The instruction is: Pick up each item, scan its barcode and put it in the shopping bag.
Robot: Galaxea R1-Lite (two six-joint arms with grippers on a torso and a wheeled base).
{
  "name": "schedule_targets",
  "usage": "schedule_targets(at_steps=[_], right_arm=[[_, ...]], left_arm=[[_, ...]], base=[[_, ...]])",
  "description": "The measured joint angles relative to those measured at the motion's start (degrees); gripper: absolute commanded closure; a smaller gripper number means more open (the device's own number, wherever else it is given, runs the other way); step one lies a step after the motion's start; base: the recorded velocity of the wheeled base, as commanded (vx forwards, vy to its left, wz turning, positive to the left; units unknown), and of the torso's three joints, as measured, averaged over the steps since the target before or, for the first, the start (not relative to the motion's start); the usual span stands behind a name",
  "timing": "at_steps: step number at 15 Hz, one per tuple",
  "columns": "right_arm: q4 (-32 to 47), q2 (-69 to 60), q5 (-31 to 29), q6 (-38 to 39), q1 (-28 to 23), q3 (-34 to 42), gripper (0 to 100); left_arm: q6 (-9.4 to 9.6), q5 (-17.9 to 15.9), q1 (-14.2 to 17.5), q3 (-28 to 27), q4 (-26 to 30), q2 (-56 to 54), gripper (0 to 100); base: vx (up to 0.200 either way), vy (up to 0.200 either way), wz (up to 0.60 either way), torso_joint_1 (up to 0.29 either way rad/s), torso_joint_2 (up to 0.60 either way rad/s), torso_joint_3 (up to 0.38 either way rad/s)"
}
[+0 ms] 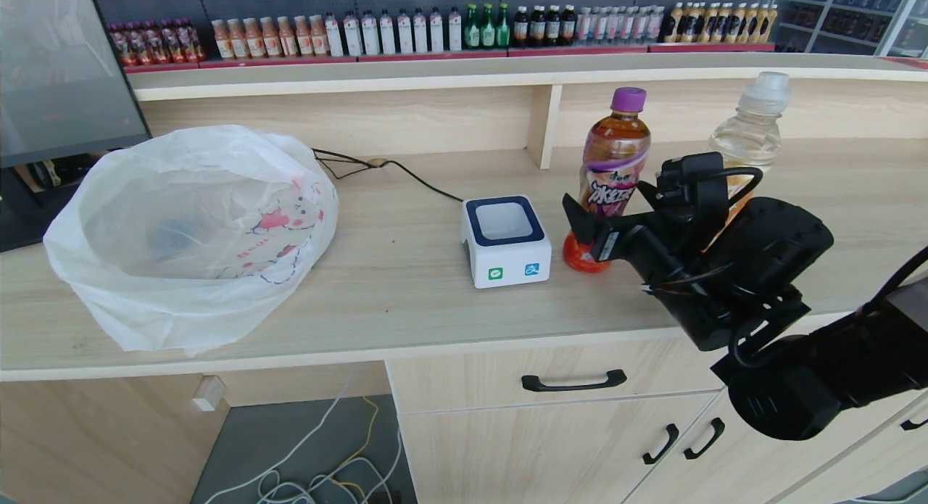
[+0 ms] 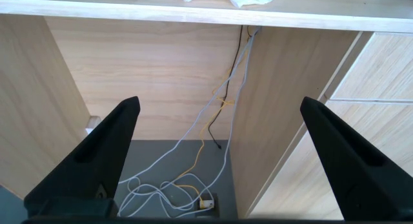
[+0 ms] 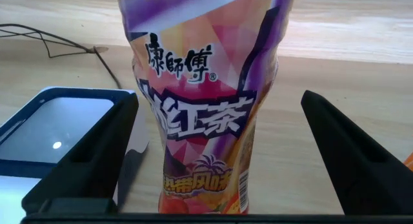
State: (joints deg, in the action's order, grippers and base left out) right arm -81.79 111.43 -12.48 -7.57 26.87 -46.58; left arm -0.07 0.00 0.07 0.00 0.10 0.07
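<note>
Where the right jaws stand: the right gripper is spread wide, with one finger on each side of the tea bottle and a clear gap to both. It has hold of nothing.
Left jaws: the left gripper is also spread wide and empty. It hangs below the edge of the counter and faces the open recess, where loose cables lie on the floor.
Tea bottle: it stands upright on the counter with its purple cap up, just beside the scanner on the robot's right.
Scanner: this is a white box with its dark-framed window facing up, sitting between the tea bottle and the shopping bag.
Shopping bag: the thin white plastic bag is on the robot's left with its mouth open upward. There is a dark shape inside, but I cannot tell what it is.
Clear bottle: the clear bottle stands behind the right arm, which partly hides it.
Step in hand: this looks like the pick-up of the first drink, with the fingers lined up but not closed.
Next move: the fingers likely need to close squarely on the tea bottle's waist without tipping it. The bottle then has to be lifted and its barcode turned toward the scanner window, and I cannot tell from here which side of the label carries the barcode.
</note>
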Motion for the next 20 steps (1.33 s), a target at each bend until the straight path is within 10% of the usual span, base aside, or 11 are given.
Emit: schedule_targets(at_steps=[20], right_arm=[[0.4,3.4,0.6,0.3,-2.0,-5.7,0]], left_arm=[[0.00,0.0,0.0,0.0,0.0,0.0,0]], base=[[0.000,0.000,0.00,0.000,0.00,0.000]])
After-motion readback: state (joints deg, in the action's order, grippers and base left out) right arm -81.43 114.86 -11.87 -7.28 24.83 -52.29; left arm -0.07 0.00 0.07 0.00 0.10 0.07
